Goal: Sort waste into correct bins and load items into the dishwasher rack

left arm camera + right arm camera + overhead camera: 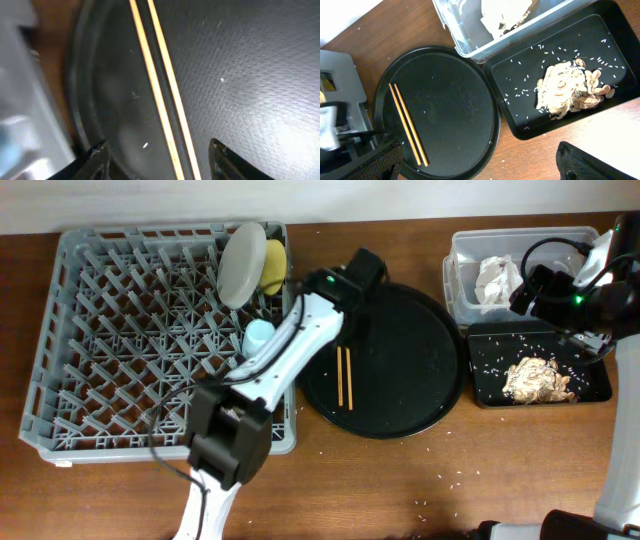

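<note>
The chopsticks point(344, 377) lie side by side on the large round black tray point(420, 395). My left gripper point(358, 272) is open over that tray; in its wrist view the chopsticks point(160, 85) run between its open fingers point(157, 152). My right gripper point(552, 295) is open and empty above the bins; its wrist view point(477, 155) looks down from high. The napkin point(497, 280) lies in the clear tub point(458, 280). The food scraps point(538, 378) lie in the shallow black tray point(487, 380). The plate point(241, 263), yellow bowl point(273, 268) and blue cup point(258, 335) sit in the rack point(110, 330). The pink cup is hidden.
Pale grains are scattered in the black tray point(520, 75) and on the brown table in front. The round tray point(450, 100) lies between the rack and the bins. The left arm's forearm crosses the rack's right front corner.
</note>
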{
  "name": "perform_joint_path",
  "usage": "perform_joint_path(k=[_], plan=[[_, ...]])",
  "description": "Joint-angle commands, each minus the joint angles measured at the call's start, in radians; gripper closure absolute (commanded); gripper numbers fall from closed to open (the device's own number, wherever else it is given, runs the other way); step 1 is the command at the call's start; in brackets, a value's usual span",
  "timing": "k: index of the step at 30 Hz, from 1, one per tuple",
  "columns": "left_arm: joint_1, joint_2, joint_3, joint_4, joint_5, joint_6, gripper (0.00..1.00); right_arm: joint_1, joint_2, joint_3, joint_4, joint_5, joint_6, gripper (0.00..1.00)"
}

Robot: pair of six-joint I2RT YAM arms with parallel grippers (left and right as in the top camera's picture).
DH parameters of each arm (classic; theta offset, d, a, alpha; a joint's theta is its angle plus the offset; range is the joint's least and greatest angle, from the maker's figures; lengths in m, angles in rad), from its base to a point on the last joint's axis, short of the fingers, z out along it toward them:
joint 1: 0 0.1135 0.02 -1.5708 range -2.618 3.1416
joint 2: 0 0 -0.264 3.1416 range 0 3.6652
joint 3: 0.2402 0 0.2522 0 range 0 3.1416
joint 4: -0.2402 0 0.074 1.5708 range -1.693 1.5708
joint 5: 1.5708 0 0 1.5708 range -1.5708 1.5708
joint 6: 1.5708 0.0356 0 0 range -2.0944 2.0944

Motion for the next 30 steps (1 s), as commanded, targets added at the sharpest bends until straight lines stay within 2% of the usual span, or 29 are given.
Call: perform_joint_path(k=[1, 4, 7, 11, 12, 13, 17, 23, 26, 30], plan=[[-0.006, 0.09, -0.008, 0.058, 0.042, -0.071, 0.45, -0.007, 0.003, 0.005, 0.0, 0.009, 0.007, 0.02], [-0.006, 0.175, -0.008, 0.095, 0.064, -0.092, 0.49, -0.007, 0.003, 0.005, 0.0, 0.009, 0.007, 0.01], [0.003, 0.183, -0.008, 0.099, 0.064, -0.11, 0.56, -0.007, 0.003, 0.005, 0.0, 0.009, 0.007, 0.02], [0.08, 0.182, 0.021, 0.109, 0.125, -0.124, 0.59, -0.007, 0.003, 0.005, 0.0, 0.009, 0.007, 0.02], [0.104, 0.182, 0.076, 0.106, 0.218, -0.045, 0.62, -0.007, 0.003, 0.005, 0.0, 0.009, 0.007, 0.01], [0.118, 0.182, 0.132, 0.085, 0.251, -0.014, 0.62, -0.007, 0.003, 0.005, 0.0, 0.009, 0.007, 0.02], [0.129, 0.181, 0.183, 0.02, 0.251, 0.103, 0.62, -0.007, 0.003, 0.005, 0.0, 0.009, 0.007, 0.02], [0.127, 0.24, 0.173, 0.005, 0.14, 0.117, 0.62, -0.007, 0.003, 0.005, 0.0, 0.009, 0.007, 0.02], [0.127, 0.267, 0.173, 0.011, 0.137, 0.185, 0.62, -0.007, 0.003, 0.005, 0.0, 0.009, 0.007, 0.02], [0.127, 0.272, 0.173, 0.02, 0.138, 0.208, 0.61, -0.007, 0.003, 0.005, 0.0, 0.009, 0.007, 0.01]])
